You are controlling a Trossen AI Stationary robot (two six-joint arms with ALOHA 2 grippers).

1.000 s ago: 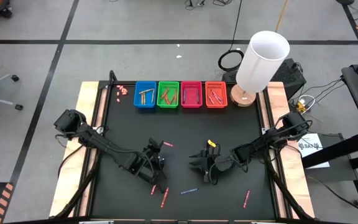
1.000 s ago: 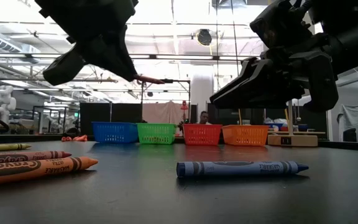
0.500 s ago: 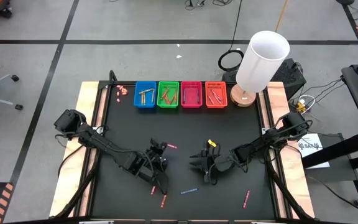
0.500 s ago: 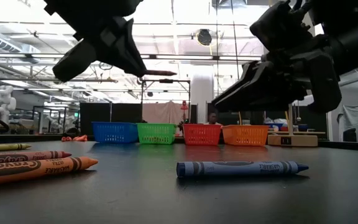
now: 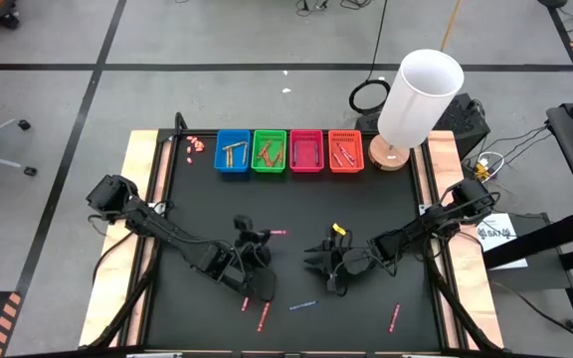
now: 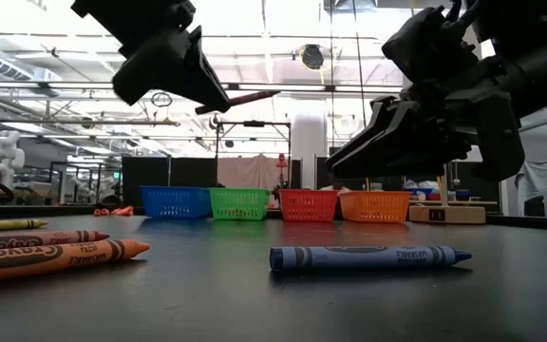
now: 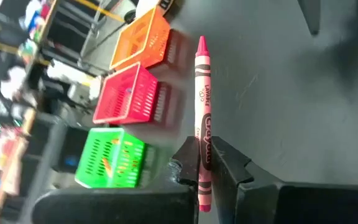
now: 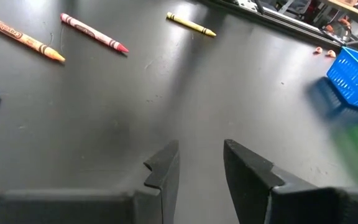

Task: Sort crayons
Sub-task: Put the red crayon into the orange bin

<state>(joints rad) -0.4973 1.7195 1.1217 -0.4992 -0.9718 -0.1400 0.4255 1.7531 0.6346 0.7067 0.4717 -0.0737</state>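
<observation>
My left gripper point(image 5: 264, 237) is above the table's middle, shut on a pink-red crayon point(image 7: 202, 106) whose pointed tip point(image 6: 272, 93) sticks out past the fingers. My right gripper point(image 5: 316, 264) hovers open and empty a little to its right, and it also shows in the right wrist view point(image 8: 197, 163). Loose crayons lie flat on the black table: a blue one point(image 5: 302, 304), an orange one, a red one point(image 5: 254, 310), a pink-red one point(image 5: 396, 316) and a yellow one point(image 5: 338, 231). Blue point(image 5: 232, 151), green point(image 5: 269, 151), pink point(image 5: 306, 151) and orange point(image 5: 346, 151) baskets stand at the far edge. My left gripper pinches the crayon's blunt half point(image 7: 204, 163) between its two fingers point(image 7: 229, 167). The crayon lies along the fingers and points out ahead of them toward the table's right. It is lifted clear of the table, its tip a little higher than its held end.
A white lamp point(image 5: 416, 99) stands at the far right corner. Small pinkish bits point(image 5: 195, 145) lie left of the blue basket. In the low view an orange point(image 6: 60, 258), a red point(image 6: 36, 237) and a blue point(image 6: 368, 256) crayon lie near the front.
My left gripper has risen and gone a little toward the table's right and far edge, still shut on the crayon. The crayon has been carried along, and its free tip now tilts upward.
</observation>
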